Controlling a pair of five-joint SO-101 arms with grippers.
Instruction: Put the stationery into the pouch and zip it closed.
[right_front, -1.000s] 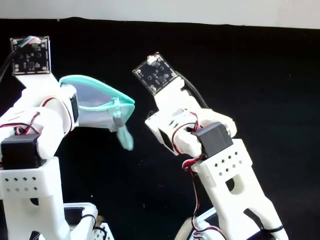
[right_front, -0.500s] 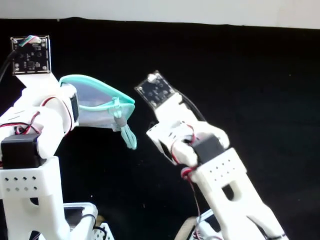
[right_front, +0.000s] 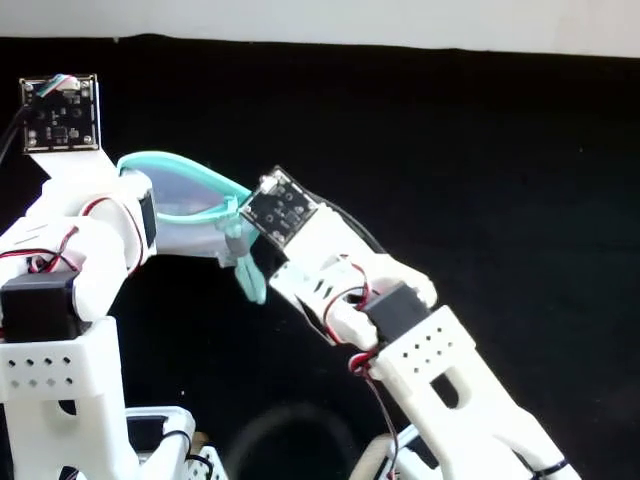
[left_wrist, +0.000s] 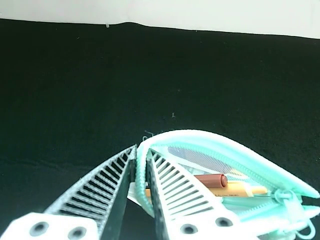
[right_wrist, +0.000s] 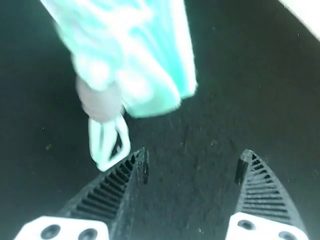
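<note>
The right gripper (right_wrist: 195, 155) is wide open, with one finger just beside the zip pull (right_wrist: 94, 142) that hangs from the pouch (right_front: 190, 205). The left gripper (left_wrist: 141, 161) pinches the pouch's left end and holds it up over the black table (right_front: 500, 150). Pens (left_wrist: 210, 179) lie inside the open pouch.

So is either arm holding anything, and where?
The left jaws pinch the pouch by its open rim; the right jaws, open near the zip pull, hold nothing.

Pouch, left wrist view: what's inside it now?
Inside the pouch, a brown-capped pen and an orange pen show through the opening; anything deeper is hidden by its wall.
</note>
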